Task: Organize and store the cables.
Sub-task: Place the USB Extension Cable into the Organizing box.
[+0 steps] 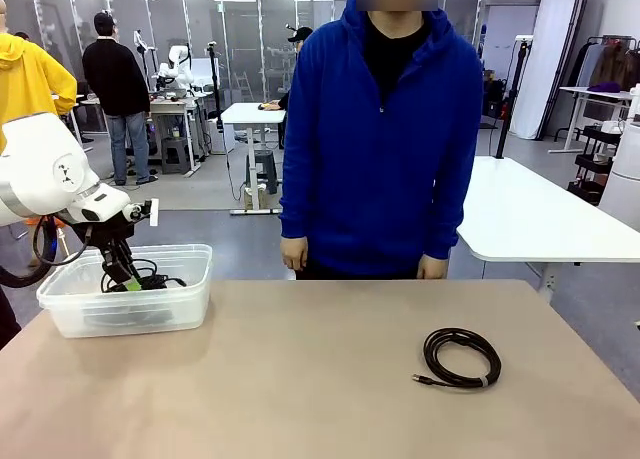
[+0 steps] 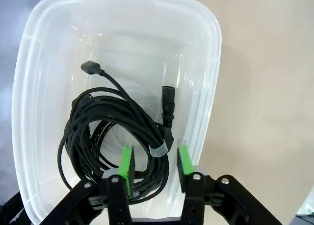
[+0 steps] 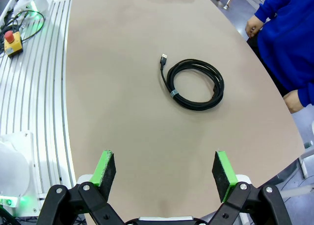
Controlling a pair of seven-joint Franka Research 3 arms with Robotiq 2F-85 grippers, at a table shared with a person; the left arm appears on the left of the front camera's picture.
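Note:
A thick black cable (image 2: 113, 117) with chunky plugs lies coiled in the clear plastic bin (image 2: 208, 63). My left gripper (image 2: 155, 160) hangs just over this coil, jaws apart, with the taped part of the bundle between the green pads (image 2: 126, 161). From the front, that gripper (image 1: 125, 277) dips into the bin (image 1: 130, 314) at the table's left, over the cable (image 1: 155, 279). A second, thinner coiled cable (image 1: 429, 351) lies on the table at the right. My right gripper (image 3: 164, 168) is open high above the table, well short of that coil (image 3: 171, 90).
A person in a blue top (image 1: 385, 129) stands at the table's far edge, hands (image 1: 294, 253) down by the sides. One hand (image 3: 255, 25) is near the table edge in the right wrist view. A red stop button (image 3: 12, 42) sits beside the table.

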